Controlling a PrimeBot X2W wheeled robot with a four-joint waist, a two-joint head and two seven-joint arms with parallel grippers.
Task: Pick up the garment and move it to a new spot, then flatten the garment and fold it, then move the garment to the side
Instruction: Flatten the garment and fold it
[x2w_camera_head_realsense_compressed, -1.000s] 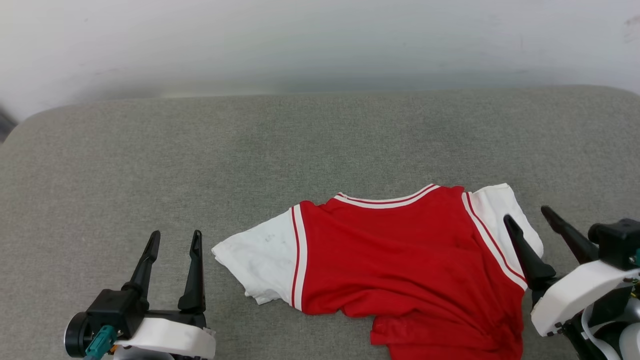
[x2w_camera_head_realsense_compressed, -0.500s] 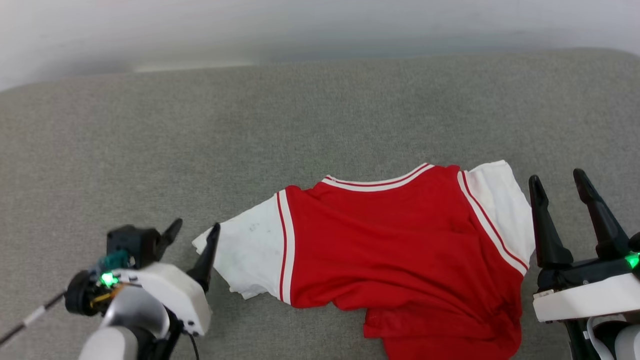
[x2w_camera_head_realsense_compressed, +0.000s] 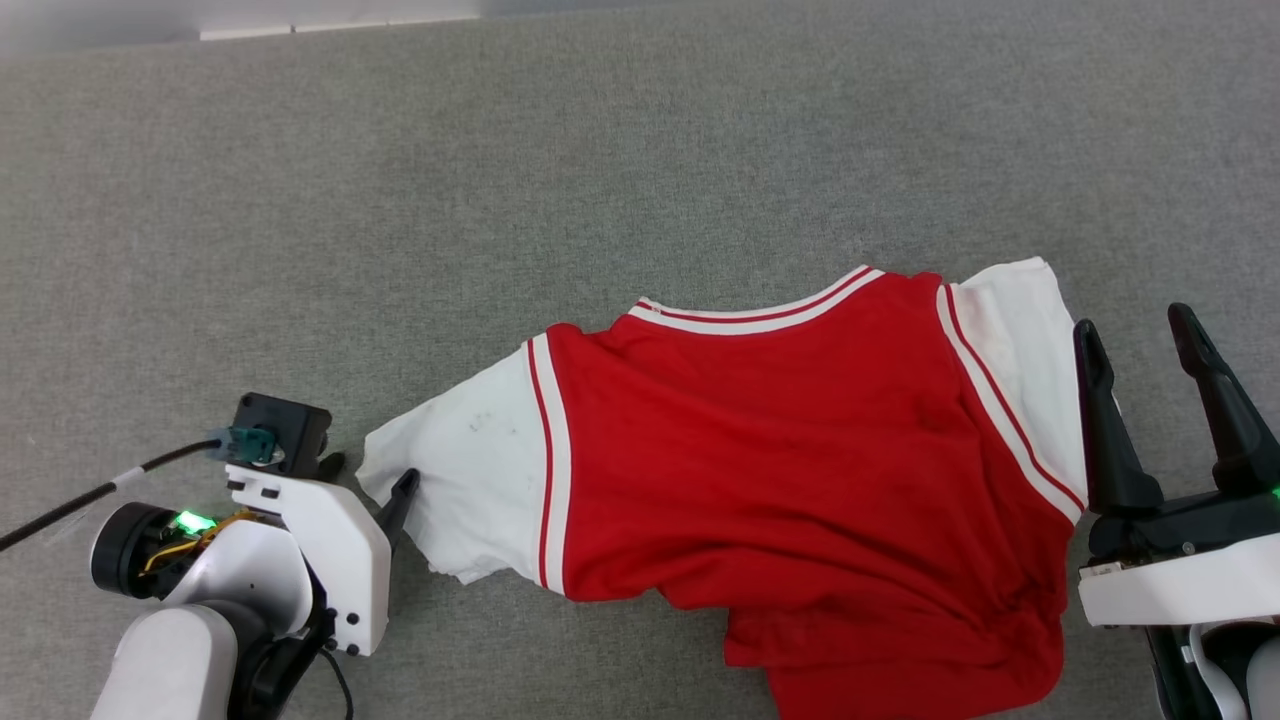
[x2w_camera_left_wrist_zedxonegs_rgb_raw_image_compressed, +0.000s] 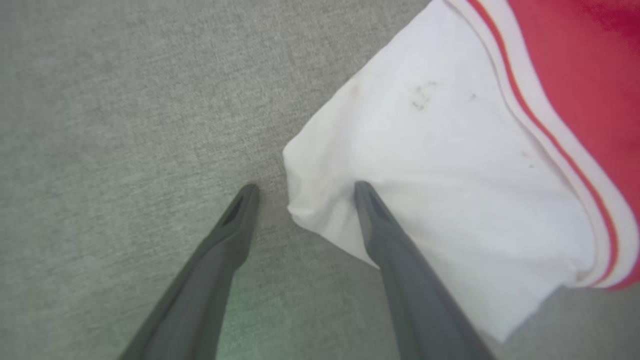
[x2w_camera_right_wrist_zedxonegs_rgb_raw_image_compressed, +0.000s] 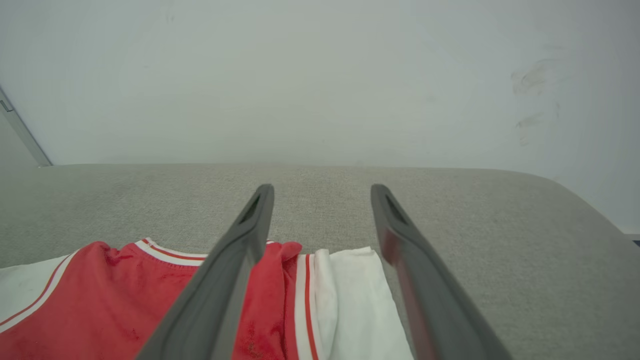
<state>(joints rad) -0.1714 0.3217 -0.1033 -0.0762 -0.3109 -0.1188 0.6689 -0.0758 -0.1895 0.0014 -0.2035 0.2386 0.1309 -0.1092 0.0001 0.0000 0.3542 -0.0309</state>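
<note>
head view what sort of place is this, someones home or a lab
Likely a lab or test setup: a broad grey fabric surface, a bare white wall behind it, and one garment laid out.

The garment (x2w_camera_head_realsense_compressed: 800, 480) ran off the bottom edge of the head view, so its hem was cut away. The left gripper (x2w_camera_head_realsense_compressed: 371, 470) sat mostly behind its own white wrist housing, with just the tips of its jaws showing. From the left wrist, the dark marks (x2w_camera_left_wrist_zedxonegs_rgb_raw_image_compressed: 422, 97) on the white sleeve (x2w_camera_left_wrist_zedxonegs_rgb_raw_image_compressed: 450, 200) were too small to identify, and whether the jaw over that sleeve touched it could not be told. From the right wrist, the right gripper (x2w_camera_right_wrist_zedxonegs_rgb_raw_image_compressed: 322, 187) covered part of the red shoulder with one jaw, and the shirt below was cropped.
</note>
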